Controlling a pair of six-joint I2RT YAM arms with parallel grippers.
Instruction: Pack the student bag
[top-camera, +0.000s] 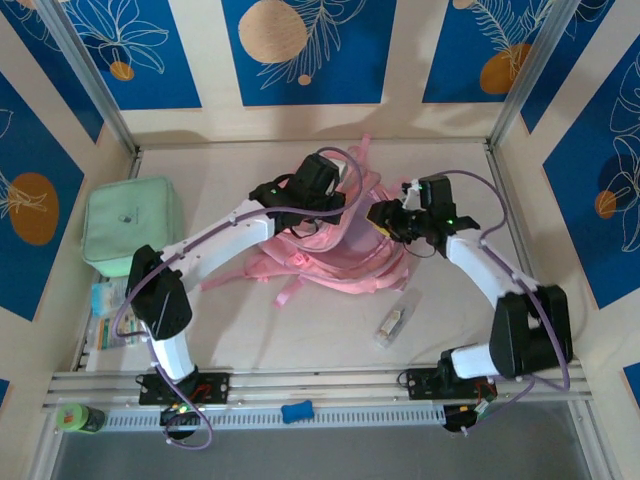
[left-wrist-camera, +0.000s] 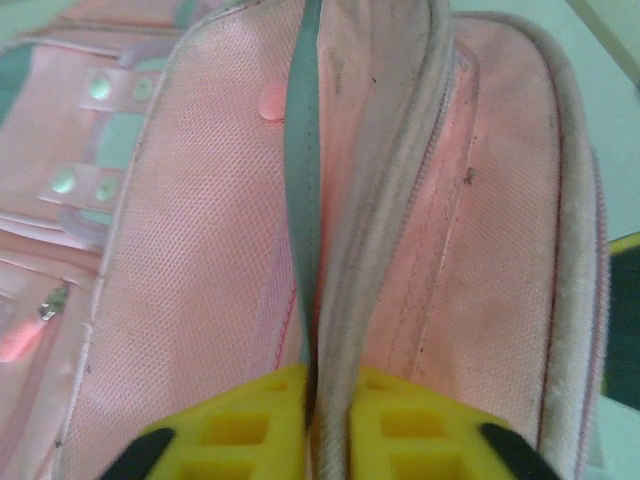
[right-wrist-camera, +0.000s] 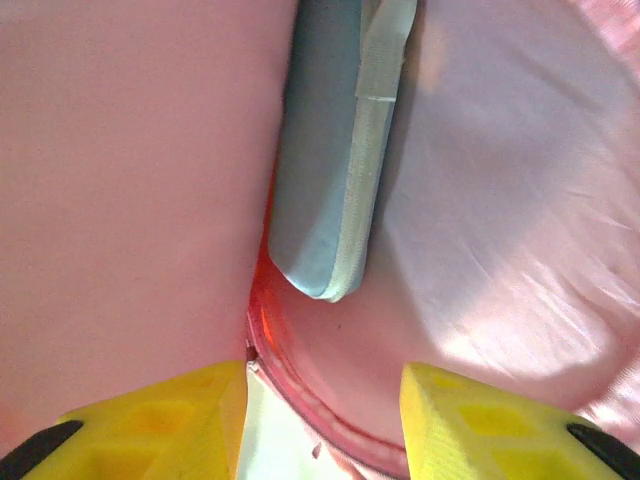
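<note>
The student bag (top-camera: 345, 262), a big pink backpack, lies in the middle of the table. My left gripper (top-camera: 318, 192) is over its far end. In the left wrist view its yellow fingers (left-wrist-camera: 250, 425) are shut on a grey-white piped edge (left-wrist-camera: 345, 330) of the student bag (left-wrist-camera: 200, 250). My right gripper (top-camera: 388, 218) is at the bag's right side. In the right wrist view that gripper (right-wrist-camera: 325, 378) is open, straddling the pink zip rim (right-wrist-camera: 300, 385) of the bag's mouth. A pale blue-grey flat pouch (right-wrist-camera: 325, 170) stands inside against the pink lining (right-wrist-camera: 500, 220), beyond the fingertips and apart from them.
A mint-green square soft case (top-camera: 132, 225) sits at the left, with small packets (top-camera: 108, 318) in front of it. A clear narrow box (top-camera: 396, 320) lies right of centre near the front. A green bottle (top-camera: 80, 418) and a blue piece (top-camera: 297, 411) rest on the front rail.
</note>
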